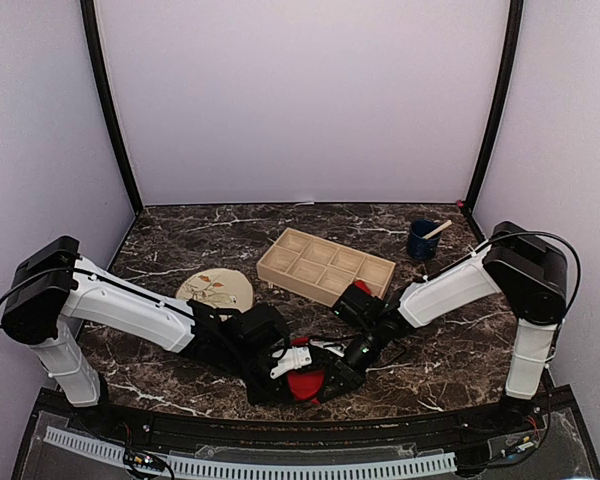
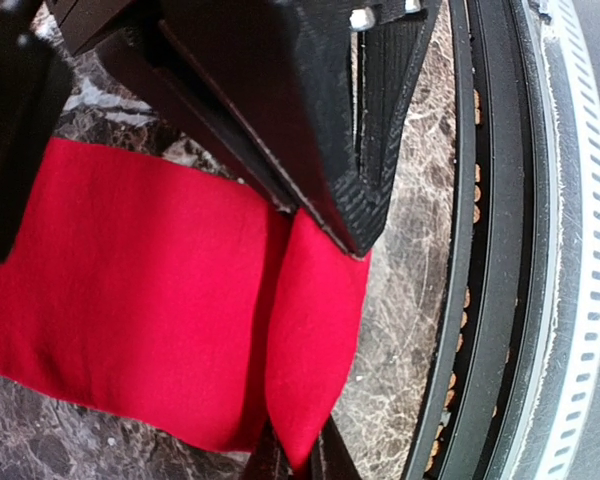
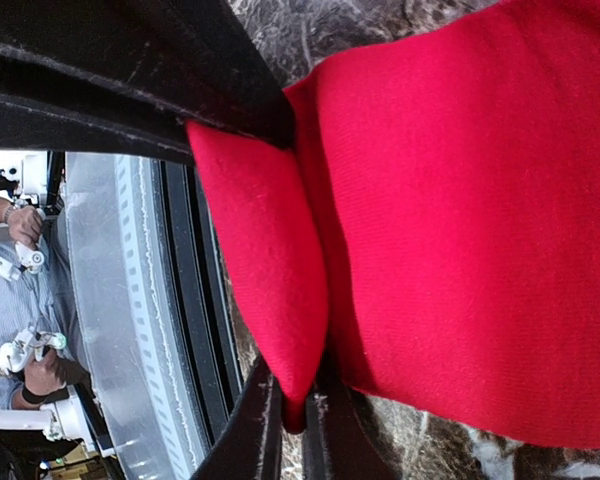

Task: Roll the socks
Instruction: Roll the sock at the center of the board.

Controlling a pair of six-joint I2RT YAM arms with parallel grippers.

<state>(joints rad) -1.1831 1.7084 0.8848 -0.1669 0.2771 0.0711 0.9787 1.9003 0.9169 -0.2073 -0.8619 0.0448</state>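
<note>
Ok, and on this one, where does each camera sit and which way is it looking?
Top external: above and behind the robot, looking down over the table; the left gripper and right gripper show, meeting at the red sock.
Left wrist: on the left wrist, looking down along its black fingers, which pinch a sock fold.
Right wrist: likewise, its fingers on a fold.
Shared: both wrist views show the sock and the table's front rail.

Bright, even light, soft shadows; wrist views slightly blurred up close.
</note>
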